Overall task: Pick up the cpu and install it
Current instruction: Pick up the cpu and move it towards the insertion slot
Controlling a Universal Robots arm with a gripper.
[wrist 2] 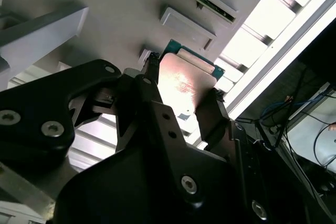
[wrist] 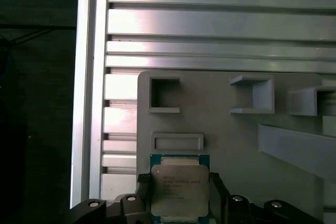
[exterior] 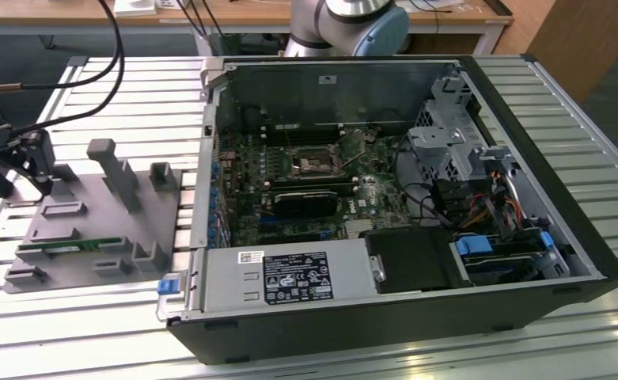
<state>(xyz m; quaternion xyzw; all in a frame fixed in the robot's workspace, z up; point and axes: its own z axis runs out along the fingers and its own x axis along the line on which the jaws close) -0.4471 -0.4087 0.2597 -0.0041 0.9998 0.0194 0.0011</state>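
Arm joint [exterior: 330, 22] at the upper middle of the exterior view is rounded and silver-grey, with a pale blue cap [exterior: 383, 30]; black cables [exterior: 113, 55] hang at the upper left above the black gripper [exterior: 20, 170]; in the second wrist view, matte black linkage plates [wrist 2: 79, 85] carry silver socket-head screws [wrist 2: 52, 128]; the fingers [wrist 2: 156, 100] are narrow, black and drilled with small holes.

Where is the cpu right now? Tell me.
In the first wrist view the cpu is clamped in the gripper, over the grey fixture tray near its edge; that tray lies on the exterior view's left, beside the open computer case.
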